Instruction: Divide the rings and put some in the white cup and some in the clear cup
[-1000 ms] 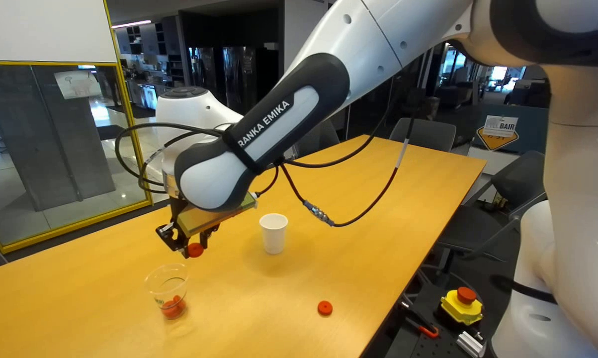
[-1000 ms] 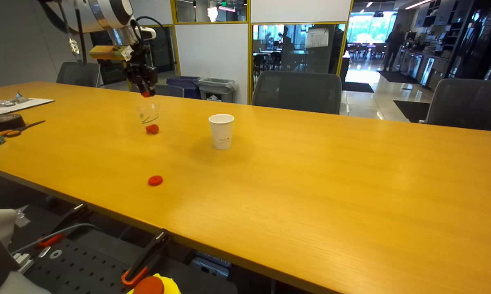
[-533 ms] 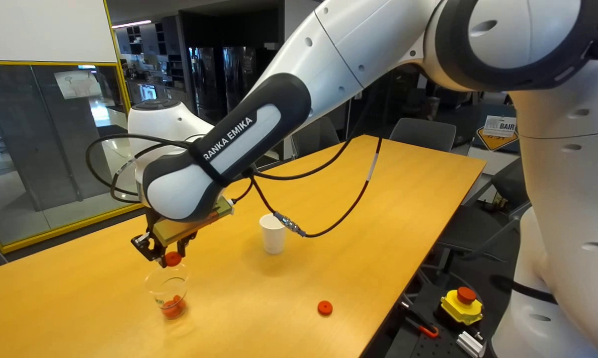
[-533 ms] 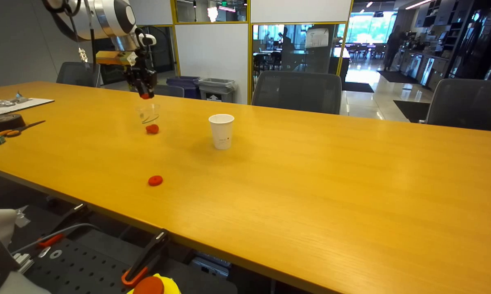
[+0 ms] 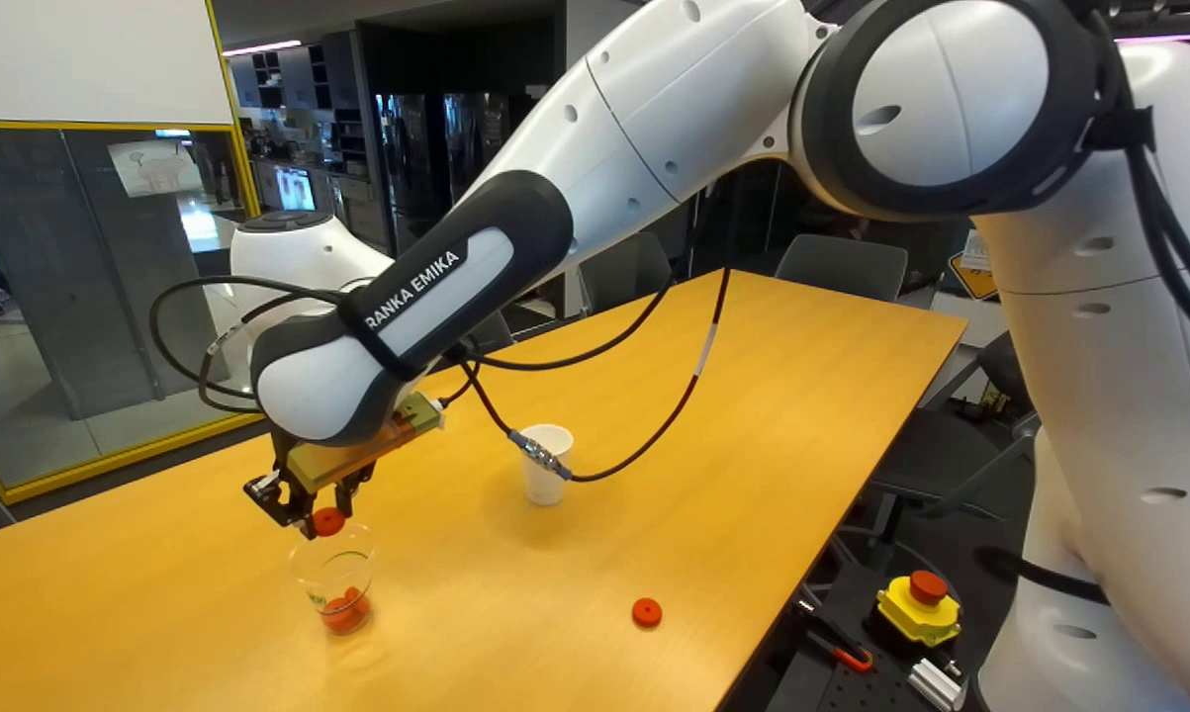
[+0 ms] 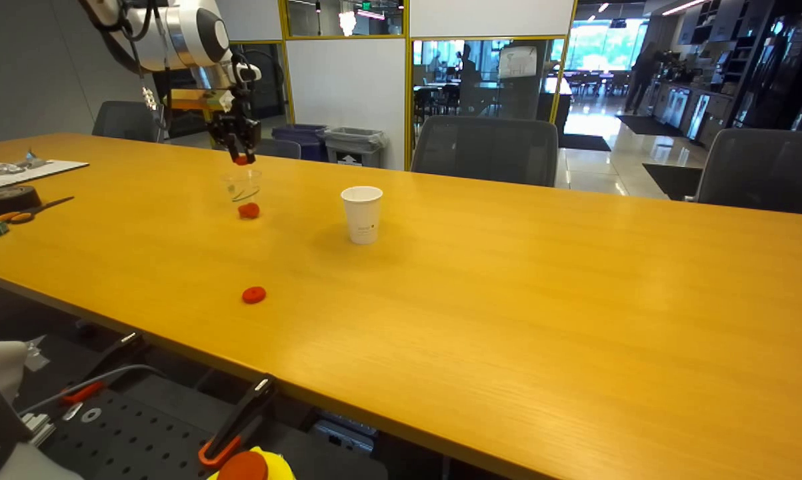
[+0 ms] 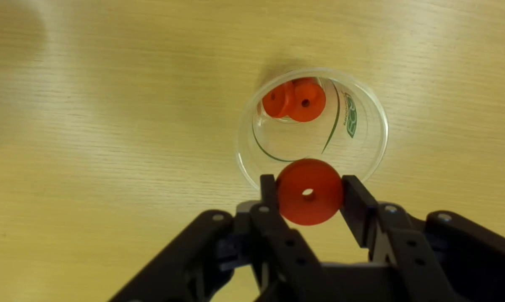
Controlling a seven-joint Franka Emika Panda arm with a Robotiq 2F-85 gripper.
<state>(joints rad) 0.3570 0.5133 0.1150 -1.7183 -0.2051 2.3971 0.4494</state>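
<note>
I see the gripper (image 7: 309, 191) pinch a red ring (image 7: 328, 188) by its sides just above the clear cup (image 7: 298, 140) — prob. so it can join the rings (image 7: 313, 114) inside. White cup (image 6: 362, 217) stands to the right.

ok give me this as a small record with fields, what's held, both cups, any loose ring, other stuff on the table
held: red ring, pinched between the jaws, not yet released
clear cup: upright on the table, below the held ring
inside clear cup: at least two red rings
white cup: upright on the table; contents not visible
loose ring: red, lying flat on the table, outside both cups
also on table: scissors, near a dark roll
</note>
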